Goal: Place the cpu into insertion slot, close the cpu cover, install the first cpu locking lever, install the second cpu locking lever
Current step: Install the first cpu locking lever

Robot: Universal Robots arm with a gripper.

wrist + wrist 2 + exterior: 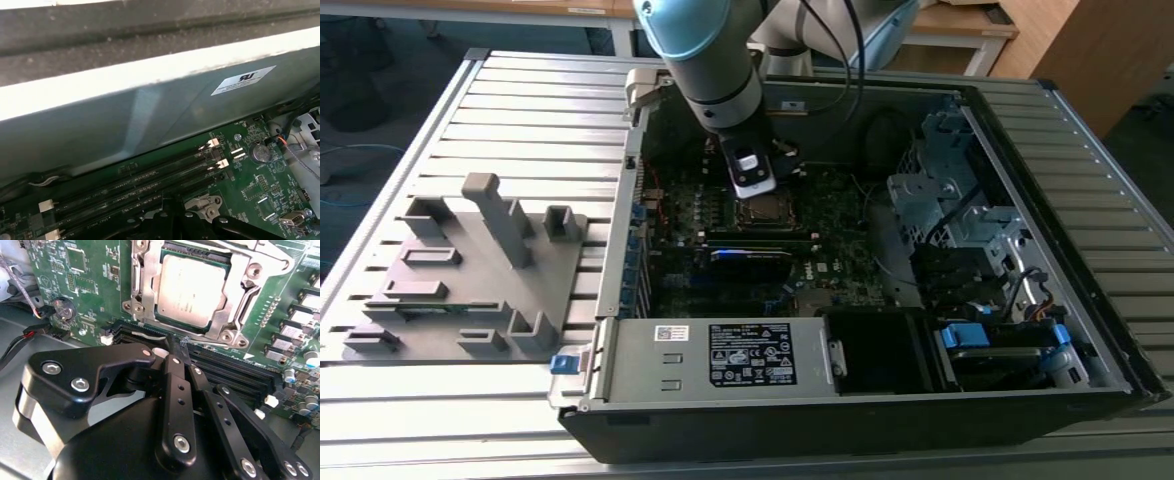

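In the second wrist view the cpu [187,290] lies flat in the insertion slot [136,287], its silvery top showing through the window of the cpu cover [235,297], which is down over it. A thin wire locking lever [145,334] runs along the socket edge nearest my gripper [176,343]. The black fingers are shut together with nothing between them, and their tips meet right at that lever. In the exterior view the gripper [761,197] hangs low inside the open computer case, just over the socket [771,212].
Long black memory slots [235,371] lie between the gripper and the socket, and run below the case wall [150,115] in the first wrist view. A coin battery [64,308], a drive cage [947,190], a power supply [720,355] and a grey fixture [467,270] are nearby.
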